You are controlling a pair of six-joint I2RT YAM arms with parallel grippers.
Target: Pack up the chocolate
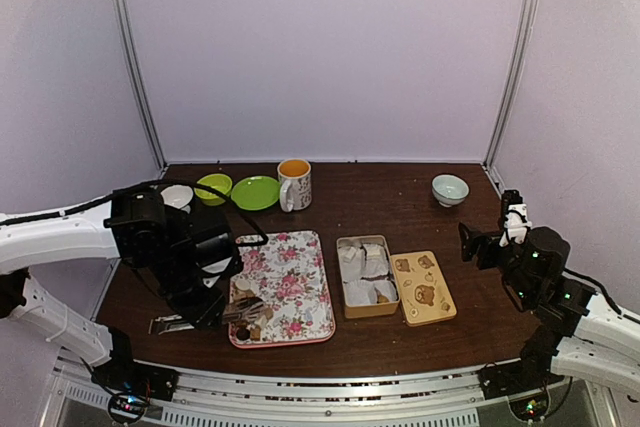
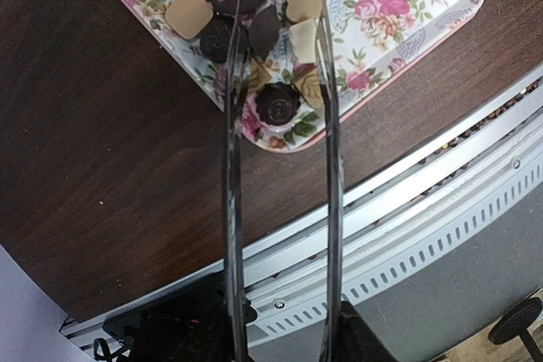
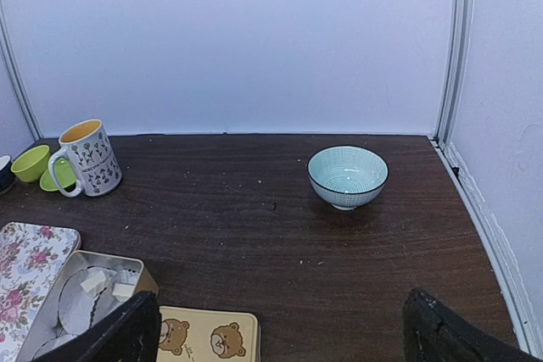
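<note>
The chocolate (image 2: 254,31) lies heaped on the near corner of a floral tray (image 2: 399,6): dark round pieces (image 2: 278,103) and tan blocky ones (image 2: 188,14). My left gripper (image 2: 284,332) holds long metal tongs (image 2: 233,209). The tongs' two arms stand apart, and their tips reach over the heap, either side of a dark piece (image 2: 265,30). From above, the left gripper (image 1: 215,302) is at the tray's near left corner (image 1: 240,332). My right gripper (image 3: 280,336) stands open and empty at the right side, well away from the chocolate.
A gold tin (image 1: 366,275) lined with white paper cups sits right of the tray, its bear-printed lid (image 1: 422,287) beside it. At the back are a mug (image 1: 294,184), a green plate (image 1: 255,192), a green bowl (image 1: 213,187) and a teal bowl (image 3: 348,175).
</note>
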